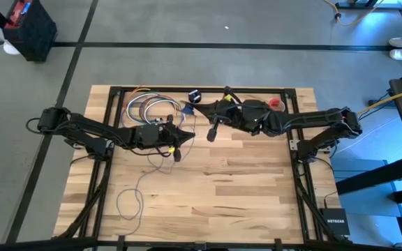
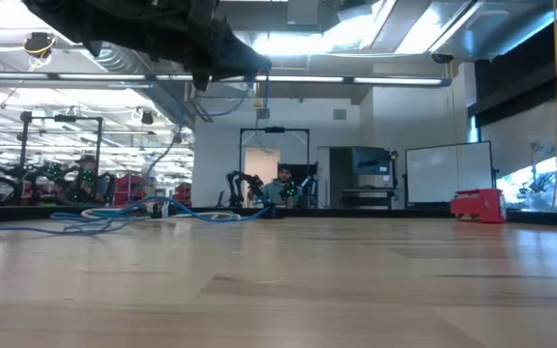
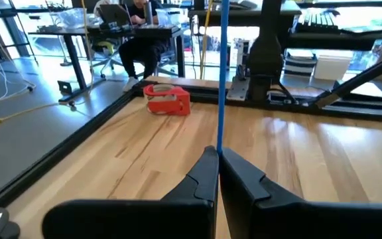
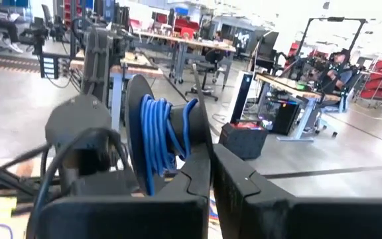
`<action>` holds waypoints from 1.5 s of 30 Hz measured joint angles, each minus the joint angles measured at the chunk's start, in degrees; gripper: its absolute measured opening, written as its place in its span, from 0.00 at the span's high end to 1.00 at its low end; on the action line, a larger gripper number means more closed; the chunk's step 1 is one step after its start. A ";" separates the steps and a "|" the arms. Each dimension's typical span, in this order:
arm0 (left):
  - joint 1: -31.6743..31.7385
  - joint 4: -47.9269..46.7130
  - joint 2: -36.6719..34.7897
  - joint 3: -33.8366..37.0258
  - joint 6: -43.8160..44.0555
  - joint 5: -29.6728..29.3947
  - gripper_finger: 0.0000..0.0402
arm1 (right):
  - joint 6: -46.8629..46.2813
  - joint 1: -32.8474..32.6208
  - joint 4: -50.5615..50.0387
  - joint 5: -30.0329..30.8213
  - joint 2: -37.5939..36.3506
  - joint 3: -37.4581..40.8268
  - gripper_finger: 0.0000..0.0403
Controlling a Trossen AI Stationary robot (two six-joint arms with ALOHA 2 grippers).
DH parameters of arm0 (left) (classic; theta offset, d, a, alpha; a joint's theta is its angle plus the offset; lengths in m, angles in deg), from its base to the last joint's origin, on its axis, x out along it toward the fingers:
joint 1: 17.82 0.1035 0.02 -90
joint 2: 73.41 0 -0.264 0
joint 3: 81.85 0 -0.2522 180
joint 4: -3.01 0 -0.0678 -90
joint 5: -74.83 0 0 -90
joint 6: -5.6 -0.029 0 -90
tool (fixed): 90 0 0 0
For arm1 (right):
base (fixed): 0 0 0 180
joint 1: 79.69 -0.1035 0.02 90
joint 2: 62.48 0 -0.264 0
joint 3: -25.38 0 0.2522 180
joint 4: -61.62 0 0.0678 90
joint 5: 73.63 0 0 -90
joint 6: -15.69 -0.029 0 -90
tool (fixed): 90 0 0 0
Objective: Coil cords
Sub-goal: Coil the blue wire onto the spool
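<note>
The cord is thin and blue. Its slack end lies in loops (image 1: pixel 132 201) on the wooden table (image 1: pixel 243 188) at the near left. Many turns of it (image 4: pixel 156 143) are wound on a black disc (image 4: pixel 132 119), which hangs above the table's middle at my right gripper (image 4: pixel 211 147). That gripper is shut and points level toward the table's left. My left gripper (image 3: pixel 217 158), just left of it and lower (image 1: pixel 189 131), is shut on a straight run of the cord (image 3: pixel 221 79). My left gripper pinches a single strand of the cord (image 3: pixel 219 147) between its two fingertips. The fingers lie roughly level, pointing toward the table's right. The strand rises straight and taut from them. My right gripper is shut at the disc's nearer flange (image 4: pixel 201 126), level, from the table's right. Its own finger (image 4: pixel 191 176) hides whether it grips the flange or a turn of cord. The disc stands on edge, lifted clear.
A bundle of multicoloured looped wires (image 1: pixel 149 108) lies at the far left (image 2: pixel 153 211). A red tape dispenser (image 3: pixel 168 99) sits at the far right (image 1: pixel 276 103), and a small black object (image 1: pixel 195 96) at the far middle. A person sits at desks beyond the table.
</note>
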State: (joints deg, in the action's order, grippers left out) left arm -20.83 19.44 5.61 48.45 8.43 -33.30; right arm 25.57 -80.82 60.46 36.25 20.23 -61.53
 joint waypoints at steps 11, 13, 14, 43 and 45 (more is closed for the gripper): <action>-0.08 -17.20 0.33 0.00 3.27 -0.24 0.99 | 1.08 0.04 0.36 0.02 -3.74 -0.01 0.98; -0.08 -21.05 0.33 0.02 4.20 -0.28 0.99 | 1.34 0.04 0.37 0.04 -4.69 -0.01 0.98; -0.08 -22.62 0.33 0.02 4.43 -0.29 0.99 | 1.71 0.04 0.37 0.04 -5.18 -0.01 0.98; 0.08 -42.26 0.37 0.37 11.31 0.61 0.94 | 2.44 0.04 -4.06 1.96 -13.44 -0.39 0.98; 0.08 -41.58 0.50 0.50 10.73 0.61 0.87 | 2.42 0.04 -3.78 2.03 -13.73 -0.56 0.98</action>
State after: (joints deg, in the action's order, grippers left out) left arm -20.76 -22.14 6.11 48.94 19.16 -32.69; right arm 27.99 -80.77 56.68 38.28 6.50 -62.09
